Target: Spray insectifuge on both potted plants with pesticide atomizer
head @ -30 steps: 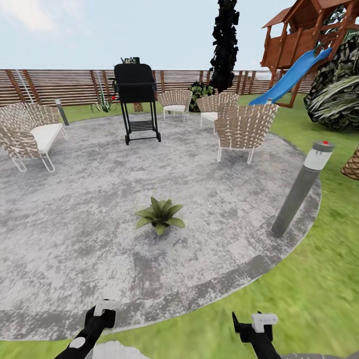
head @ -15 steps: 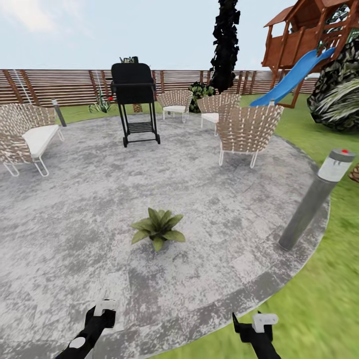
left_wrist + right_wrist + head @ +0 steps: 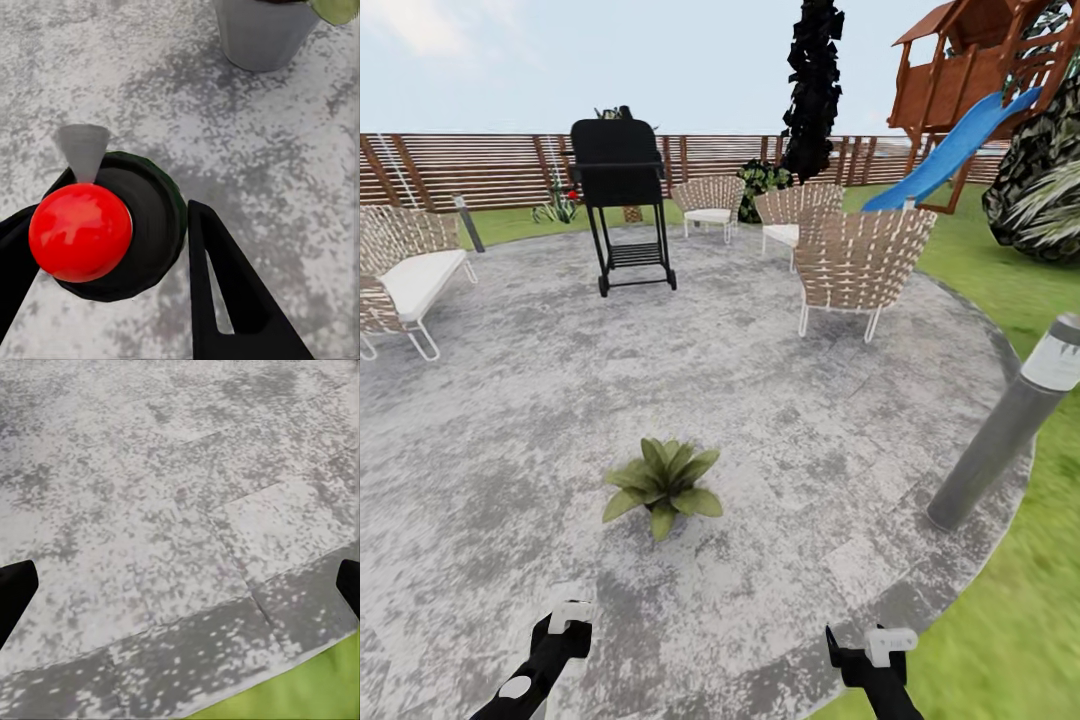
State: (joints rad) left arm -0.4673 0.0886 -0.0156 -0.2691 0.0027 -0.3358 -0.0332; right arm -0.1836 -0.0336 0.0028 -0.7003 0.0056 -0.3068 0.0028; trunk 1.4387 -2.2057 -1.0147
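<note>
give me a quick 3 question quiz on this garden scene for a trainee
1. True or false: the potted plant stands on the grass.
2. Which hand holds the red-topped sprayer? A) left hand B) right hand
3. Fill in: beyond the plant, on the patio, stands a black ____.

Key: 1 false, it stands on the stone patio; 2 A; 3 grill.

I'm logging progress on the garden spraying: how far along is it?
Picked up: the left pincer holds the sprayer, its red top and dark body between the fingers. In hand: the robot faces a potted plant on the stone patio. Left: no spray shows on the leaves; the right pincer is open.
</note>
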